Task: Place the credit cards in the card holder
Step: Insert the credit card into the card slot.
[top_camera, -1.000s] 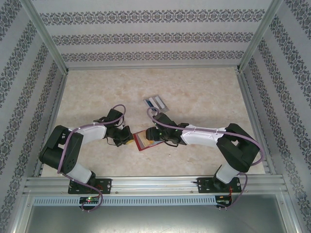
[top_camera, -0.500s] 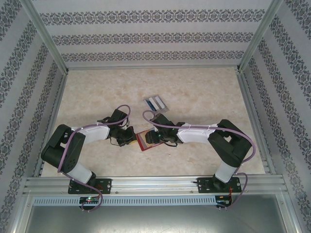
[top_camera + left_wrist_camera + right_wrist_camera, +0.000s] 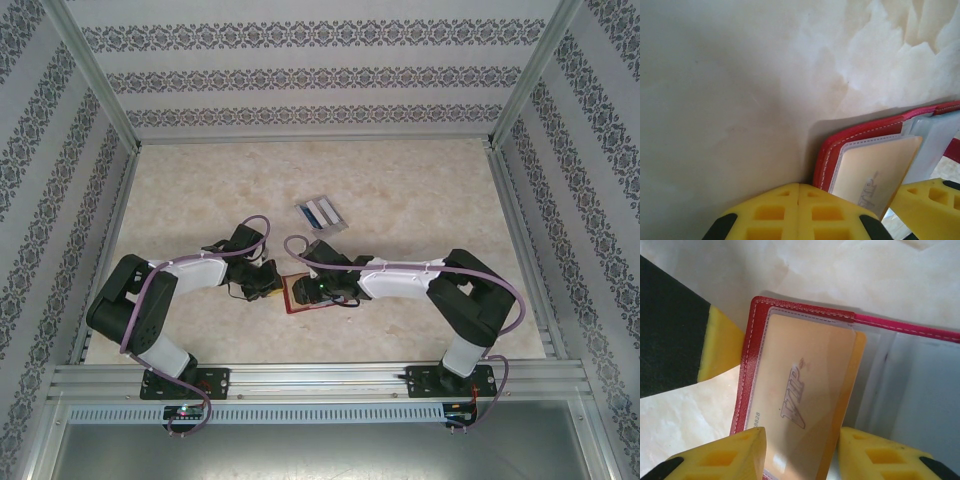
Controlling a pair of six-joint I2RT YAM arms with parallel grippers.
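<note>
Left end effector [image 3: 885,200], grip indeterminate, braces the red card holder [image 3: 746,371] while the spread right end effector [image 3: 802,440] seats the orange credit card [image 3: 805,365] in a pocket.

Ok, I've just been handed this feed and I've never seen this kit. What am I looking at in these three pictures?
Two robot arms are bolted at the near edge of a table. The overhead picture looks down from behind them. The left gripper is at the left edge of an open red wallet and the right gripper is over it. A few more cards lie farther back.

The other two pictures come from cameras on the wrists, and the yellow blocks are each gripper's own fingers. The right wrist view shows an orange card under the wallet's clear pocket, one edge sticking out, between the fingers. The left wrist view shows the wallet's corner beside that arm's fingers. I can't tell whether either gripper is actually pinching.
</note>
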